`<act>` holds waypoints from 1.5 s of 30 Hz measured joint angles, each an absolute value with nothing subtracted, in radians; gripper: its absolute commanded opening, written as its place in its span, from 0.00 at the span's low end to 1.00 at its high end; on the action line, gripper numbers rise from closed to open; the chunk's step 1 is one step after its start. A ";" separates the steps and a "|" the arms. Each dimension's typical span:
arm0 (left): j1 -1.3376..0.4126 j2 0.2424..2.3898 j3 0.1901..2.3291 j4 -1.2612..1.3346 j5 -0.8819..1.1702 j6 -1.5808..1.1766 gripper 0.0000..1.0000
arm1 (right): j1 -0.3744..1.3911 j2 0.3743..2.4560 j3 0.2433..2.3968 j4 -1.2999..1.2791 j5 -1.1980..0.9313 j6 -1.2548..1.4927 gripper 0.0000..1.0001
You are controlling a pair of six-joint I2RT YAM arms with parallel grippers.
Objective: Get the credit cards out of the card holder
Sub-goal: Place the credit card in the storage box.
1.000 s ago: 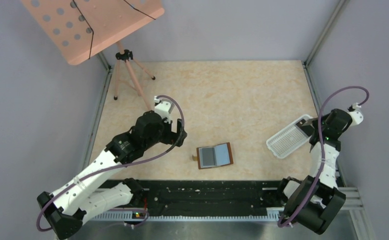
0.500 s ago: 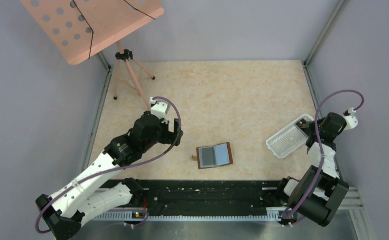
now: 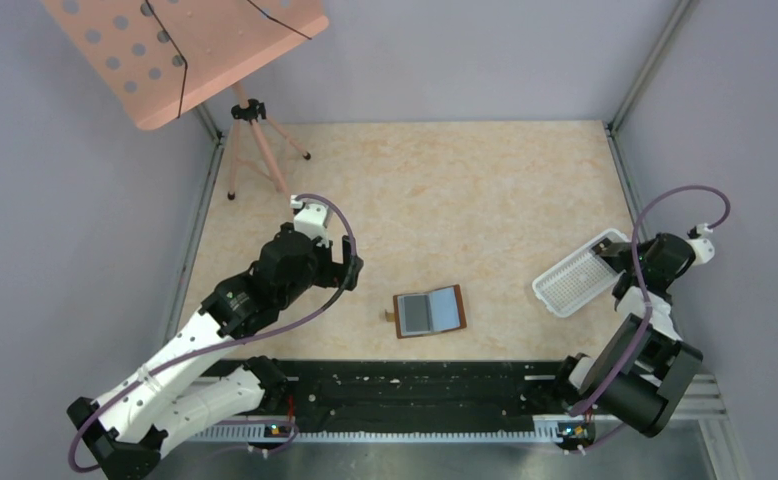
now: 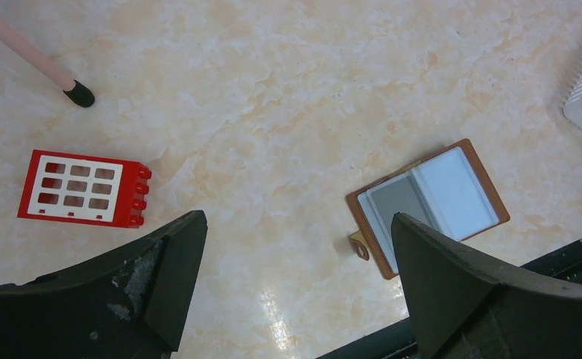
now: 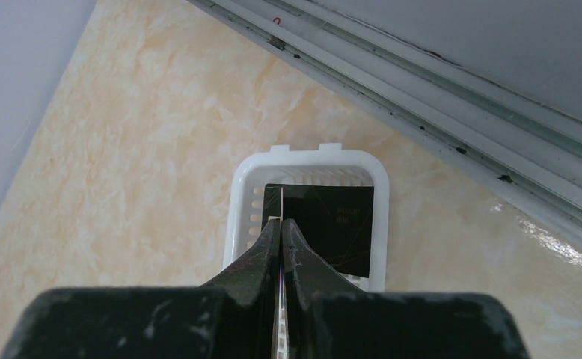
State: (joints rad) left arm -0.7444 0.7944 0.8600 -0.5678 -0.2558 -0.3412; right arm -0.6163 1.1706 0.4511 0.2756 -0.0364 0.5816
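Top view: the left gripper (image 3: 351, 268) hangs with its jaws spread wide and nothing in them. The holder (image 3: 429, 312) lies open and flat to its right, apart from it. The right gripper (image 3: 613, 252) is over the far end of the tray (image 3: 565, 290), well away from the holder.

Left wrist view: between the parted fingers of the left gripper (image 4: 297, 223) there is only bare table. The holder (image 4: 428, 206) sits just beyond the right finger's tip, blue-grey pockets up and tab toward the gripper. I cannot tell whether any cards remain inside. A red block (image 4: 82, 188) lies off the left finger.

Right wrist view: the right gripper (image 5: 281, 222) is pinched shut on what looks like a thin card (image 5: 281, 202) seen edge-on, sticking out past the tips. Right under the tips is the tray (image 5: 237, 217), with a black card (image 5: 329, 224) flat in it.

Risks, as I judge them: the held card stands on edge over the black card in the tray, so on release it could tip over and land askew. Nothing pins the holder, so pulling a card from it could drag or flip the whole thing instead. A descent by the left gripper from here would miss the holder or clip its edge, and a wide sweep could knock the red block.
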 measured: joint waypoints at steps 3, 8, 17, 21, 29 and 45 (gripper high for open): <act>-0.744 0.794 0.860 -0.568 -0.255 -0.346 0.99 | -0.624 1.181 0.440 0.306 -0.058 0.587 0.00; -0.744 0.799 0.860 -0.567 -0.247 -0.353 0.99 | -0.625 1.221 0.438 0.345 -0.086 0.588 0.00; -0.744 0.812 0.860 -0.554 -0.227 -0.359 0.99 | -0.638 1.277 0.438 0.376 -0.086 0.587 0.00; -0.744 0.813 0.860 -0.550 -0.222 -0.361 0.99 | -0.638 1.296 0.438 0.378 -0.083 0.584 0.07; -0.744 0.815 0.861 -0.548 -0.214 -0.363 0.99 | -0.639 1.307 0.443 0.340 -0.062 0.562 0.22; -0.744 0.812 0.862 -0.546 -0.213 -0.368 0.99 | -0.640 1.313 0.533 0.234 -0.030 0.542 0.32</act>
